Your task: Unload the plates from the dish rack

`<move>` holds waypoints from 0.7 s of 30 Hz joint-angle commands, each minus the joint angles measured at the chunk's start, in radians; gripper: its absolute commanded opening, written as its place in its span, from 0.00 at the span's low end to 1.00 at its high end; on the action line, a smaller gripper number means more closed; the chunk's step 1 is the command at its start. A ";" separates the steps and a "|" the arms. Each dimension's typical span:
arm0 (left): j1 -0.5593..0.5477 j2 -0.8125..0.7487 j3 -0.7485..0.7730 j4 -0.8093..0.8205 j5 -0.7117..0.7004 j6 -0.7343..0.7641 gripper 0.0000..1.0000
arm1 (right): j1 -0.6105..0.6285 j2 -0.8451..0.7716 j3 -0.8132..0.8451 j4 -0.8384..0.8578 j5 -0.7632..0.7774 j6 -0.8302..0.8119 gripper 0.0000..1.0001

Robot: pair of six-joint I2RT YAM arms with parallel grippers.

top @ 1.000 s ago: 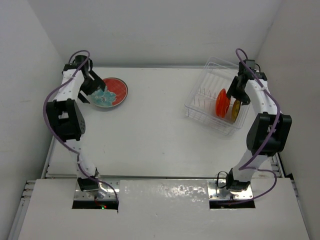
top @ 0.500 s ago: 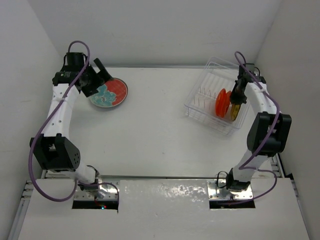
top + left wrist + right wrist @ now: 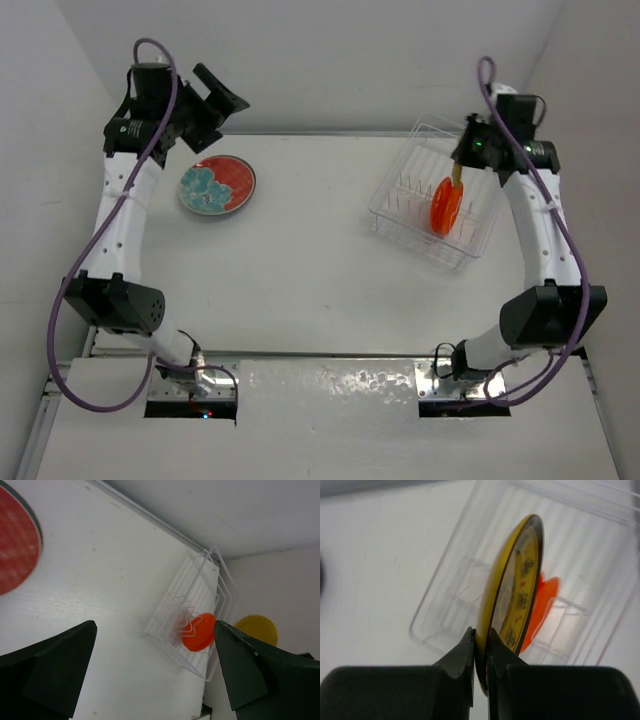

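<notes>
The clear dish rack (image 3: pixel 420 215) stands at the table's back right, and two plain orange plates stand upright between its prongs. Above the rack, my right gripper (image 3: pixel 463 160) is shut on the rim of the yellow plate with dark markings (image 3: pixel 512 600), which it holds on edge. In the right wrist view both fingers of the right gripper (image 3: pixel 481 655) pinch that rim, with the orange plates (image 3: pixel 542 602) behind it. A red plate with teal flowers (image 3: pixel 217 185) lies flat at the back left. My left gripper (image 3: pixel 218 98) hangs open and empty, high above that plate.
White walls enclose the table at the back and on both sides. The left wrist view looks across the table to the rack (image 3: pixel 172 612), the orange plates (image 3: pixel 199 631) and the lifted yellow plate (image 3: pixel 256 629). The red plate (image 3: pixel 15 545) sits at that view's left edge.
My right gripper closed on the yellow plate and lifted it up out of the rack. The left arm rose up and back, away from the red plate.
</notes>
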 commanded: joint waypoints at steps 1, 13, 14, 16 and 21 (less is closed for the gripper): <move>-0.088 0.102 0.174 -0.032 0.037 -0.097 1.00 | 0.278 0.074 0.165 -0.114 -0.158 -0.316 0.02; -0.232 0.103 0.048 -0.163 -0.073 -0.049 1.00 | 0.906 0.198 0.292 -0.072 0.261 -0.694 0.00; -0.237 0.093 0.023 -0.147 -0.052 -0.051 1.00 | 0.928 0.206 0.295 -0.052 0.262 -0.700 0.00; -0.237 0.089 -0.022 -0.131 -0.038 -0.042 1.00 | 0.942 0.221 0.324 -0.014 0.314 -0.702 0.00; -0.242 0.067 -0.100 -0.095 -0.015 -0.029 0.89 | 0.952 0.287 0.399 0.017 0.353 -0.694 0.00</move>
